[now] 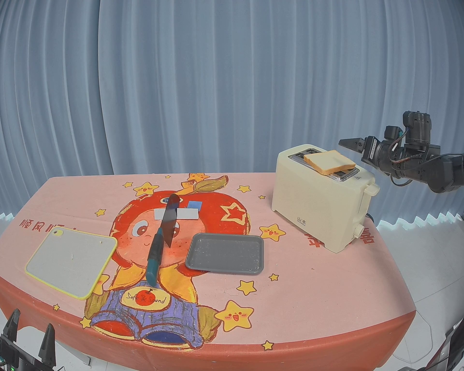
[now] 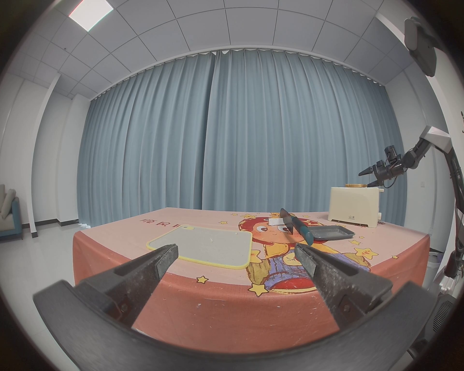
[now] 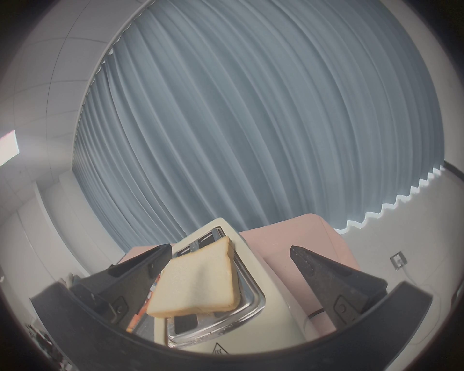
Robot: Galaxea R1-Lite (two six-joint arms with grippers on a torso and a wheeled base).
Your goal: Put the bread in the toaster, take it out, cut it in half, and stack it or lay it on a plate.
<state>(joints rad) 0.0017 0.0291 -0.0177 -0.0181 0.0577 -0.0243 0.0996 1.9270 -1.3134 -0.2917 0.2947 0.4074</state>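
I'm getting bright, even light off a ceiling panel [image 2: 90, 13], soft shadows on the table [image 1: 328, 290], wrist views bending, dark at the corners.

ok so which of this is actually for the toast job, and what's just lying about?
Job: bread slice, toaster, knife, cutting board, gray tray, right gripper, left gripper.
Lying about: white strip, blue square, cartoon tablecloth, curtain.

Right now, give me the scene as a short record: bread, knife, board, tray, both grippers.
bread: flat across the top of the toaster, not in a slot
knife: on the table, between board and tray
left gripper: open, low by the table's near edge
right gripper: open, raised beside the toaster, off the bread
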